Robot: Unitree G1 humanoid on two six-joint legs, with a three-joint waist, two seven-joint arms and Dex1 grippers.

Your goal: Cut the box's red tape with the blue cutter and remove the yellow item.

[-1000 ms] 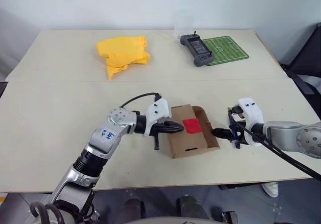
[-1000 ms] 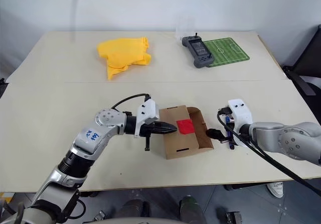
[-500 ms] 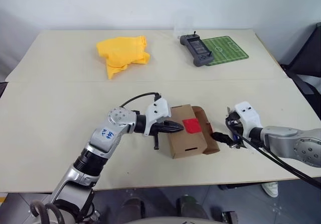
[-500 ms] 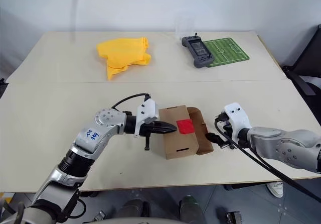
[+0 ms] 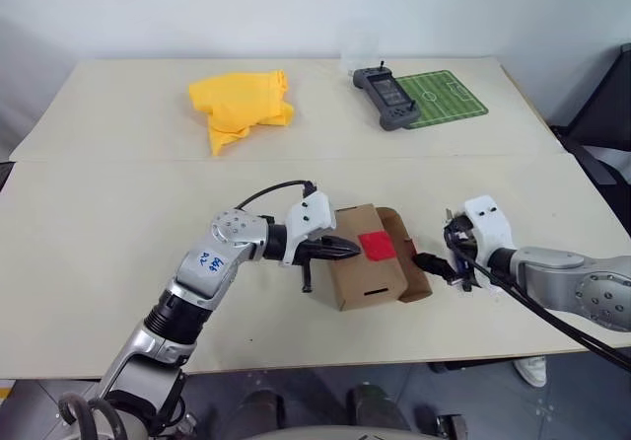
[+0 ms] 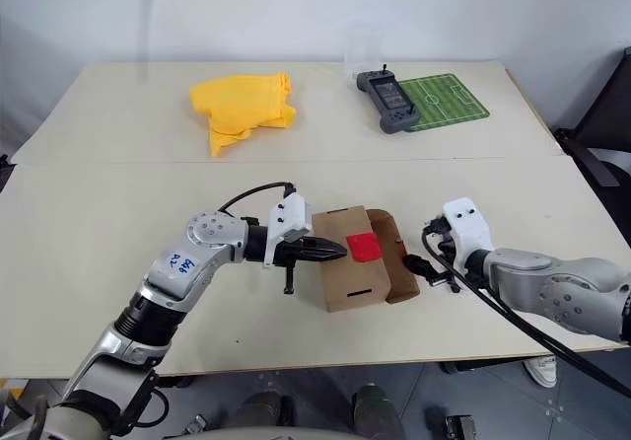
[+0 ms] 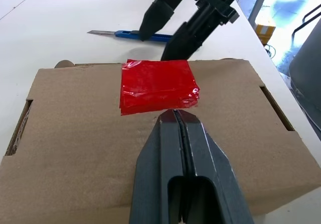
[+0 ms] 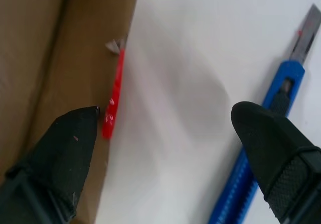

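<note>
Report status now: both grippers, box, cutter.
Left gripper shut, tip on box top beside red tape. Right gripper open at box flap, empty. Blue cutter lies on table. Nothing blocking.

The box (image 5: 370,267) is sitting near the tabletop's (image 5: 99,223) front edge, blocking the middle between the left gripper (image 5: 347,250) and the right gripper (image 5: 426,260). The yellow cloth (image 5: 242,107) and controller (image 5: 387,97) are crowding the far edge; open tabletop is stretching between.

The box (image 7: 150,148) is matt brown cardboard, its red tape (image 7: 158,86) glossy and crinkled (film-like). The blue cutter (image 8: 256,169) looks smooth plastic with a dull metal blade; the grippers' fingers (image 8: 273,156) matt black.
</note>
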